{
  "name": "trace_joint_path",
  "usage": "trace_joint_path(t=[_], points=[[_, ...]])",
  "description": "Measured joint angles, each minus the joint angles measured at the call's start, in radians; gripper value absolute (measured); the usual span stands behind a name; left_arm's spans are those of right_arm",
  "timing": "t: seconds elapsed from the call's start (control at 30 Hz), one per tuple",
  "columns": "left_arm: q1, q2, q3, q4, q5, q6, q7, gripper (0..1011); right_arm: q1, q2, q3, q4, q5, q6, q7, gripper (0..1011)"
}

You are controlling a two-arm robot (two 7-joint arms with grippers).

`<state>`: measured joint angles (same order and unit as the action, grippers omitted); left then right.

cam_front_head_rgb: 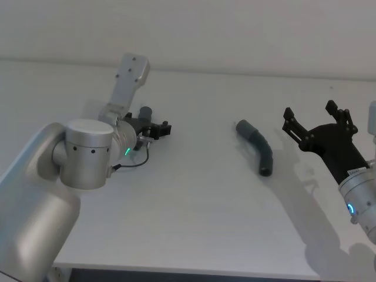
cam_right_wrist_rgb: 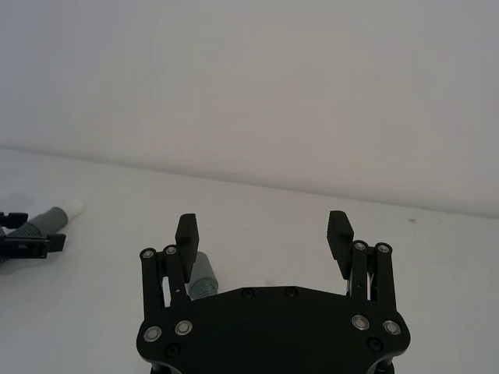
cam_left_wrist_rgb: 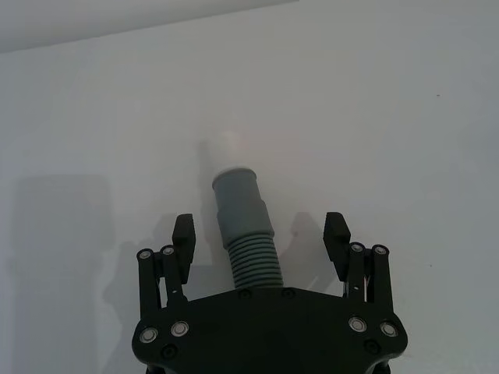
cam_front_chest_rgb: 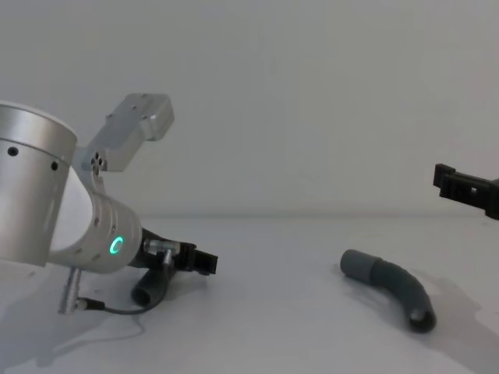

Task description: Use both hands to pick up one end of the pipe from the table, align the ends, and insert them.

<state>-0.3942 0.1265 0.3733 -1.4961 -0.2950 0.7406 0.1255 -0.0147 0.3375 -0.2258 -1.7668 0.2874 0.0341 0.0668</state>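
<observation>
The left gripper sits low on the worktop, spread wide to either side of the short tube. Its fingers stand clear of the tube, and the grey end pokes out beyond them. Well off to the right the curved hose lies flat. The right gripper hovers just beside it, released and empty. A thin cable hangs in a loop above the worktop by the left wrist.

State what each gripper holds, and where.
Nothing yet. The black left gripper is open astride the short grey tube; the black right gripper is open, clear of the curved grey hose.
</observation>
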Motion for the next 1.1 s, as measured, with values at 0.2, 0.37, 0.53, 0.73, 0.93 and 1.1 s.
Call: trace_joint_path(t=[0.2,0.37,0.53,0.73,0.93,1.1], points=[[-0.004,-0.002,0.003,0.008,0.008,-0.004,-0.004,1000,0.0,0.0,0.0,0.0,0.0,0.0,0.0,1002],[-0.006,-0.003,0.005,0.014,0.013,-0.014,-0.013,999,0.0,0.0,0.0,0.0,0.0,0.0,0.0,1002],[-0.006,-0.003,0.006,0.019,0.016,-0.026,-0.022,908,0.0,0.0,0.0,0.0,0.0,0.0,0.0,1002],[-0.006,-0.003,0.006,0.024,0.019,-0.038,-0.03,761,0.0,0.0,0.0,0.0,0.0,0.0,0.0,1002],[-0.006,-0.003,0.006,0.026,0.02,-0.045,-0.035,570,0.0,0.0,0.0,0.0,0.0,0.0,0.0,1002],[-0.005,-0.003,0.006,0.028,0.021,-0.049,-0.037,416,0.0,0.0,0.0,0.0,0.0,0.0,0.0,1002]])
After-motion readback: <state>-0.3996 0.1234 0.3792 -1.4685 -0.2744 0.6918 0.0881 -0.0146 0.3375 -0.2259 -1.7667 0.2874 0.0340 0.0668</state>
